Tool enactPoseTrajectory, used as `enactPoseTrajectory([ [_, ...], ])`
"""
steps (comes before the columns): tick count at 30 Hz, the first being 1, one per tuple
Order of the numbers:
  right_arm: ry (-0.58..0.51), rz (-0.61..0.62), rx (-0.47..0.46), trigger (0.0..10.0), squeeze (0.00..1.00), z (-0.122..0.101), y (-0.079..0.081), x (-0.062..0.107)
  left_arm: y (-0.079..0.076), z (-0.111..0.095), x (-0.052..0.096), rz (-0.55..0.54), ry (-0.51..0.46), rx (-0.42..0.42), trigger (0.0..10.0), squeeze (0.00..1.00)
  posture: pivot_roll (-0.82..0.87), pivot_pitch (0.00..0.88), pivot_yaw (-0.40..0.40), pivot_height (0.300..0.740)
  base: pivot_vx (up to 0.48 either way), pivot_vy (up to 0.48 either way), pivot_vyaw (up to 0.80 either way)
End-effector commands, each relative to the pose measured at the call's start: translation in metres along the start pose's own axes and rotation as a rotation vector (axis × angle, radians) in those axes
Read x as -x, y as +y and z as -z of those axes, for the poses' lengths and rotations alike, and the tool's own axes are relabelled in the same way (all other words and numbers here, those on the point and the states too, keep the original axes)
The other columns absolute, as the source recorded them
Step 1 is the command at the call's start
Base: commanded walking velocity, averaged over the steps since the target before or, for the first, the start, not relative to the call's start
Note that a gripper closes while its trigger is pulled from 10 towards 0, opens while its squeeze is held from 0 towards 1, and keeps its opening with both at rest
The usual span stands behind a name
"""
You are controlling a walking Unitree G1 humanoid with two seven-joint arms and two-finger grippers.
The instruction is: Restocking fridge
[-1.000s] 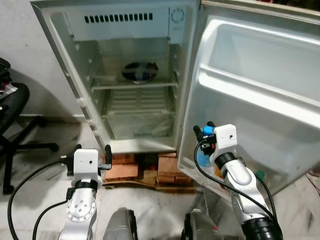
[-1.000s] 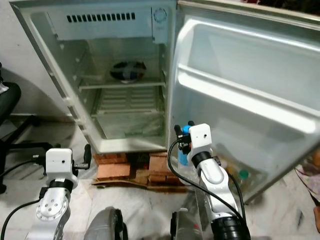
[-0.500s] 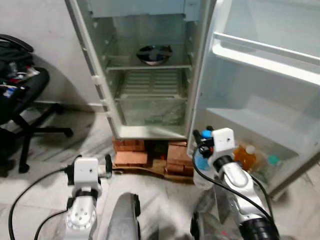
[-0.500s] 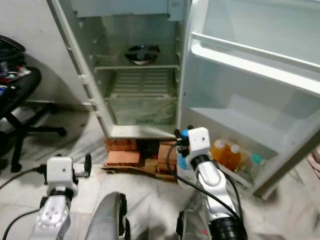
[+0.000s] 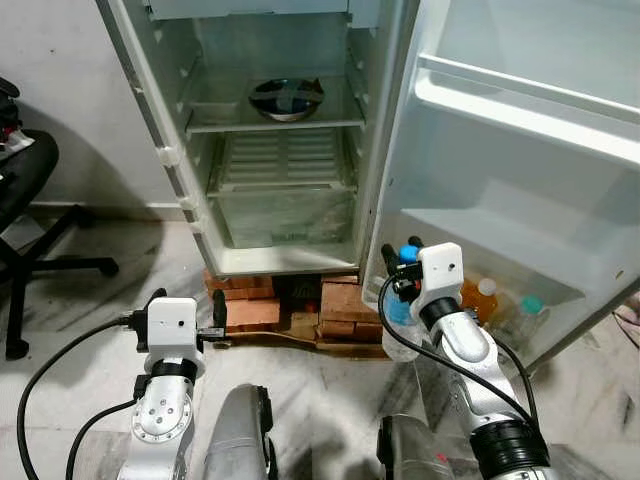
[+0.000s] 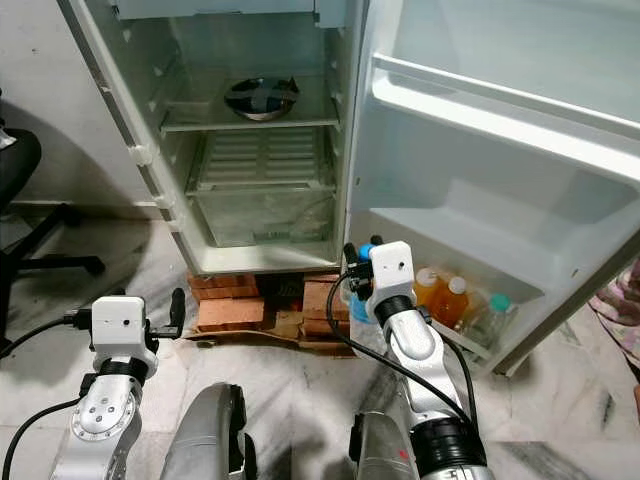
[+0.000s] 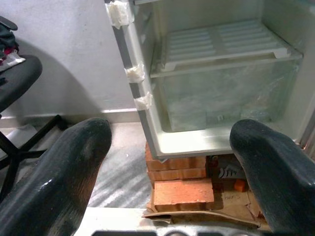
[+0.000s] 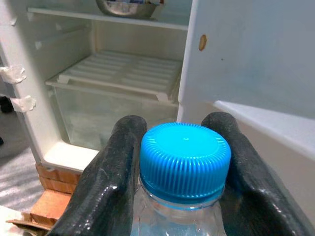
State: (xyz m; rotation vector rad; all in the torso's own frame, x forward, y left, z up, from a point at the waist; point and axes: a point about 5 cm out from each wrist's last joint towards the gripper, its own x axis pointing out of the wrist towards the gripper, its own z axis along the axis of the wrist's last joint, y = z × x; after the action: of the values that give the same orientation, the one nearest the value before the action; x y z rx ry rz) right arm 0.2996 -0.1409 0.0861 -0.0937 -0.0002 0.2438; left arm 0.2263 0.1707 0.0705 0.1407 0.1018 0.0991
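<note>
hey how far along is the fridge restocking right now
Done: two orange drink bottles and a teal-capped bottle stand in the open door's bottom rack.
In hand: the right gripper clamps a clear blue-capped water bottle, not yet shelved.
Left: the left gripper is open; the inside holds just a steel bowl.

The white fridge (image 5: 200, 200) stands wide open, its slatted middle shelf (image 5: 285, 160) bare; a steel bowl (image 5: 286, 98) occupies the upper shelf, while orange-filled bottles (image 5: 478, 300) crowd the door's lowest rack (image 5: 540, 325).
</note>
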Motion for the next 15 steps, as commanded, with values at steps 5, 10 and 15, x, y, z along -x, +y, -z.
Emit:
enactPoseTrajectory([
  [5,-0.02,-0.003,0.014,10.0,0.0,-0.0026,0.0002,-0.0013,0.0031,0.0006,-0.0006,-0.003,0.002,-0.013,10.0,0.0,-0.04,0.101,0.036,0.642,0.0,0.0,0.0],
  [10,-0.032,0.005,0.018,10.0,0.0,-0.004,-0.0003,-0.0022,0.0027,0.0001,-0.0008,0.001,0.0,-0.014,10.0,0.0,-0.04,0.101,0.037,0.642,0.0,0.0,0.0],
  [15,-0.034,0.008,0.021,10.0,0.0,-0.0041,-0.0004,-0.0029,0.0031,0.0002,-0.001,-0.001,-0.002,-0.017,10.0,0.0,-0.03,0.095,0.036,0.642,0.259,0.0,0.0],
])
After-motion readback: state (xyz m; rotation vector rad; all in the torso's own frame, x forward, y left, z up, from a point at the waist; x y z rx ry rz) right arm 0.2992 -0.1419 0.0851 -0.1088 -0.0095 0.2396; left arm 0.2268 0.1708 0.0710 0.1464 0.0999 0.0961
